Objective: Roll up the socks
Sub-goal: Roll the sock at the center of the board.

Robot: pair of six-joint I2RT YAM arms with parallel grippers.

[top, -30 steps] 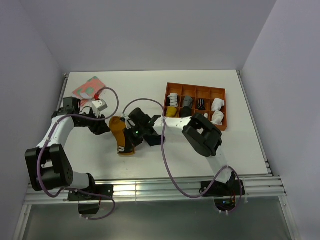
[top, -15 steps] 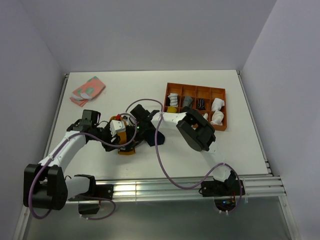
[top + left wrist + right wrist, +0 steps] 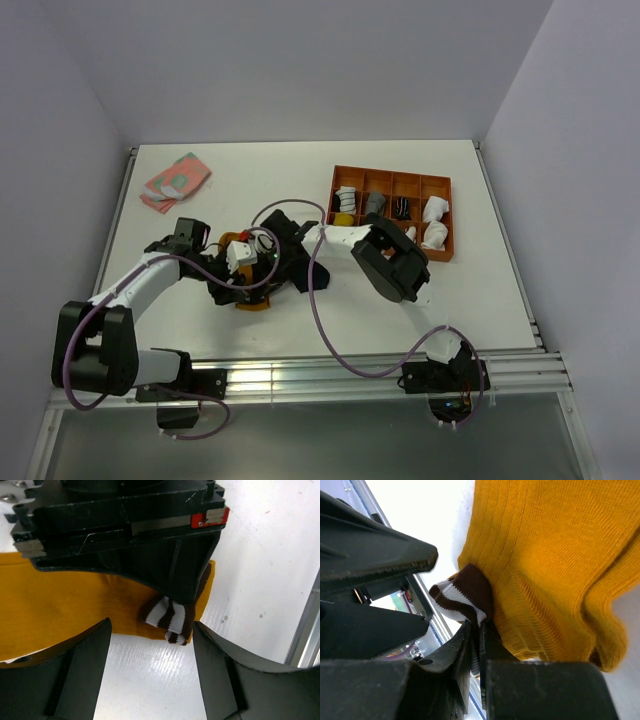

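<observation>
At the near side of the table point(image 3: 260, 555), just beyond the two arm bases, both wrists meet over the mustard sock point(image 3: 60, 610), which lies flat on the white surface. Left gripper point(image 3: 151, 650): fingers spread wide apart, holding nothing, straddling the spot where the striped cuff point(image 3: 167, 620) bunches up. Right gripper point(image 3: 479, 640): fingers pressed together and clamped on that brown-and-white cuff, a small fold of it standing up between the pads, with the ribbed mustard leg running away behind. The two tools face each other, nearly nose to nose. A second sock cannot be told apart from the dark arm parts in the overhead view. Farther back on the right sits the orange tray point(image 3: 390, 171), several compartments holding rolled socks point(image 3: 435, 208); at the far left lies a pink-and-green cloth point(image 3: 176, 180), well apart from the work.

Judged risks: only a narrow pinch of cuff is held, so a tug or twist may pull it free and let the start of the roll fall open; the grippers are so close that closing or advancing the left one may strike the right one's fingers; turning without pinning the leg may drag the whole sock instead of rolling it
</observation>
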